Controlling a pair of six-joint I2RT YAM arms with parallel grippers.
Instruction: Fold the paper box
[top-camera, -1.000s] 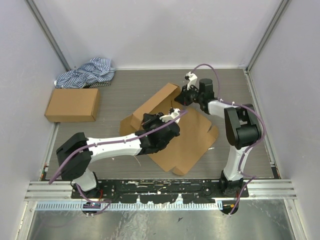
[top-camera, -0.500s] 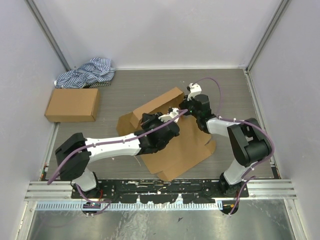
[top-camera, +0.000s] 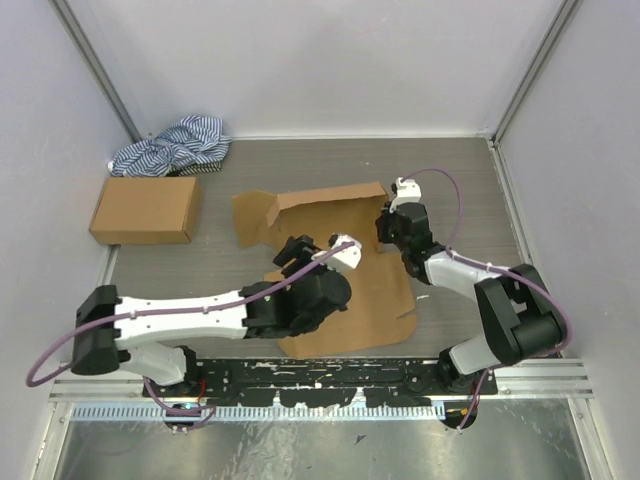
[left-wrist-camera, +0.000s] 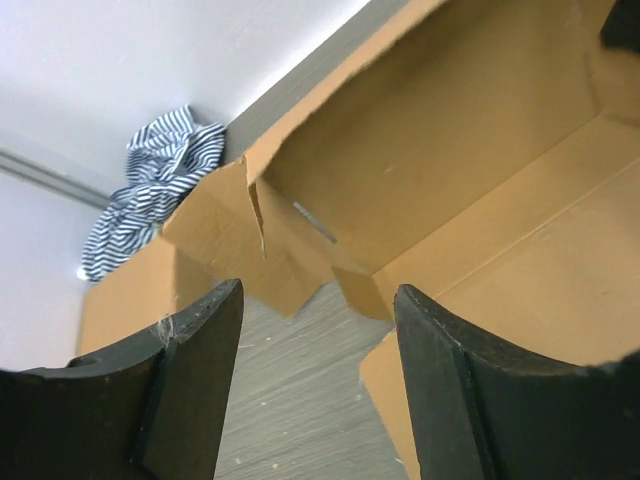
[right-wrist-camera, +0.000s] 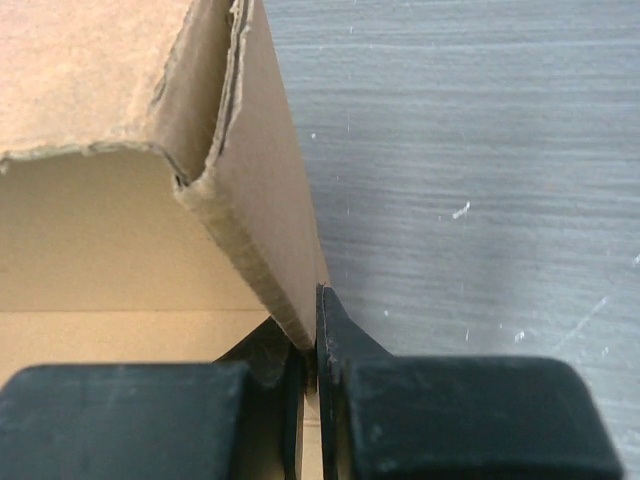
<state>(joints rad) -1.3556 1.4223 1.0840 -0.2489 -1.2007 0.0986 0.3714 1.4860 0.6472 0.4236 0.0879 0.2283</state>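
The paper box (top-camera: 330, 208), plain brown cardboard, lies part-opened at the table (top-camera: 300, 165) centre. The right pincer (right-wrist-camera: 312, 335) is clamped on its upright wall, apparently the right end; the left pincer (left-wrist-camera: 318, 330) is spread apart, empty.

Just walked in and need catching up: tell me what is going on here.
Two robot arms are working on a partly folded paper box. The right gripper is shut on the edge of a raised wall panel, holding it up. The left gripper hovers open by the box, holding nothing. A closed carton and a striped cloth lie at the far left, untouched.
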